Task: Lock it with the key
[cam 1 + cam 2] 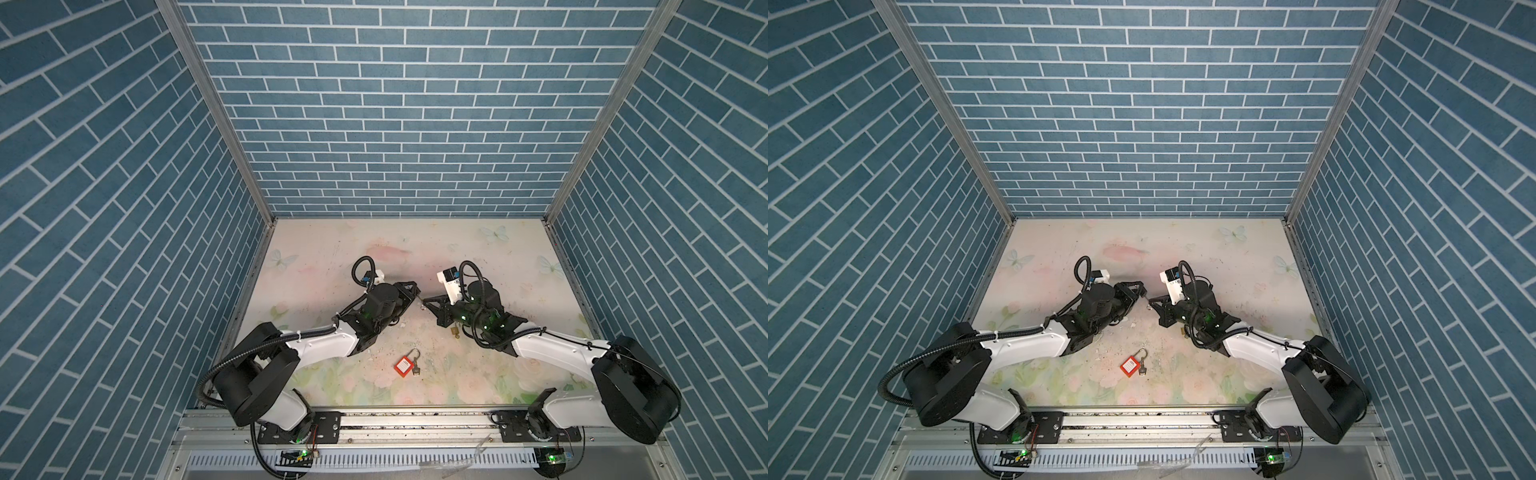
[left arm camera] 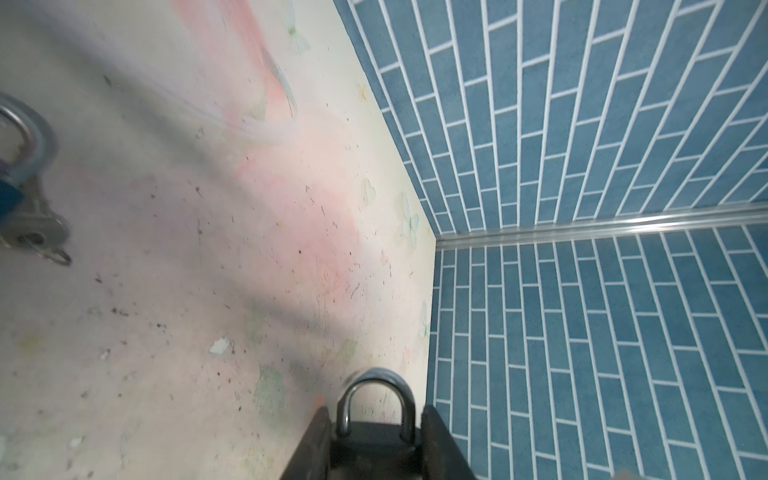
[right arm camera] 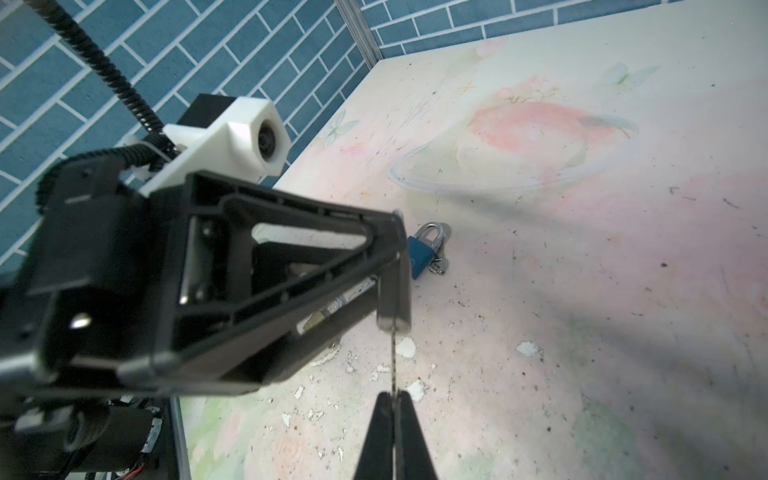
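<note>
**Right hand pinches key at held padlock**

Right hand [image 3: 392,399] is closed tight on the key [image 3: 392,365], seen edge-on as a thin blade. Its tip reaches the underside of the padlock [image 2: 374,436], which the left hand [image 2: 376,412] grips narrowly by the body, shackle [image 2: 374,386] clear of the fingers. Whether the blade sits in the keyhole cannot be told. Both meet above the middle of the bench [image 3: 582,291]. A red padlock [image 1: 403,366] lies nearer the arms' bases, a blue padlock [image 3: 419,257] near the left hand.

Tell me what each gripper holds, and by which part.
Left gripper grips a padlock by its body, shackle free. Right gripper pinches what looks like a key, edge-on, by one end.
</note>
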`<state>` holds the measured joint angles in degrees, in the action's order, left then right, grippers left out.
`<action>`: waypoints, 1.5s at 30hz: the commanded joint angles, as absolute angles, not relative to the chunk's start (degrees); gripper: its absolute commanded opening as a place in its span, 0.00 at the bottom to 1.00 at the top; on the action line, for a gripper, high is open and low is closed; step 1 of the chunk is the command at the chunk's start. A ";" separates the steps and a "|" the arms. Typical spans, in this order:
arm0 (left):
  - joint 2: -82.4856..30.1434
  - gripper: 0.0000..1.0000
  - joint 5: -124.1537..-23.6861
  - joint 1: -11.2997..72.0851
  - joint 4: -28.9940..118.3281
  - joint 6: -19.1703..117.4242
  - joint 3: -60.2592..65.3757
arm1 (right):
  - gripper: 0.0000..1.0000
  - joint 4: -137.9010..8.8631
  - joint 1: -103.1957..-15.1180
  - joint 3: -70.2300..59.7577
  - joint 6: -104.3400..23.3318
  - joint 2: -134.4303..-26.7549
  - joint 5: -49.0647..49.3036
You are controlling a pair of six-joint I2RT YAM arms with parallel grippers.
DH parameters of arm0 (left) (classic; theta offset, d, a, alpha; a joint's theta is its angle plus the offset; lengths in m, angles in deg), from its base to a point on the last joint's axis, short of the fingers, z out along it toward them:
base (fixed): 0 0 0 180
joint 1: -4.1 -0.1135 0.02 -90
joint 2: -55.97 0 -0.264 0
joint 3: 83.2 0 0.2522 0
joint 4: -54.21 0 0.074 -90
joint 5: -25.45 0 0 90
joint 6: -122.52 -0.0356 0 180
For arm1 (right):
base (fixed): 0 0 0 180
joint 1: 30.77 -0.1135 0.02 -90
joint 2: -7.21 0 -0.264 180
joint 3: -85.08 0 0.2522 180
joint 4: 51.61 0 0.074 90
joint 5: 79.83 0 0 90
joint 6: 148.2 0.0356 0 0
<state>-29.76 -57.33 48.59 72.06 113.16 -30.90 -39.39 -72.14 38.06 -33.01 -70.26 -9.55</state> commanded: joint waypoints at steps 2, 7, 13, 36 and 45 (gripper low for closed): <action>-28.24 0.00 -53.78 45.59 73.50 113.80 -29.80 | 0.00 -40.13 -72.61 39.78 -33.41 -68.36 -9.91; -27.21 0.00 -52.25 44.44 66.50 105.31 -26.11 | 0.00 -45.33 -72.57 40.35 -32.84 -64.36 -6.71; -32.50 0.00 -52.19 45.31 47.90 90.89 -14.30 | 0.00 -54.33 -70.22 38.15 -30.48 -59.65 -1.17; -58.88 0.00 -54.36 48.42 29.67 17.17 15.01 | 0.00 -58.03 -62.92 38.54 -25.77 -60.68 -4.64; -66.48 0.00 -59.41 47.40 25.97 8.17 21.02 | 0.00 -58.51 -62.86 38.76 -25.51 -61.16 -5.03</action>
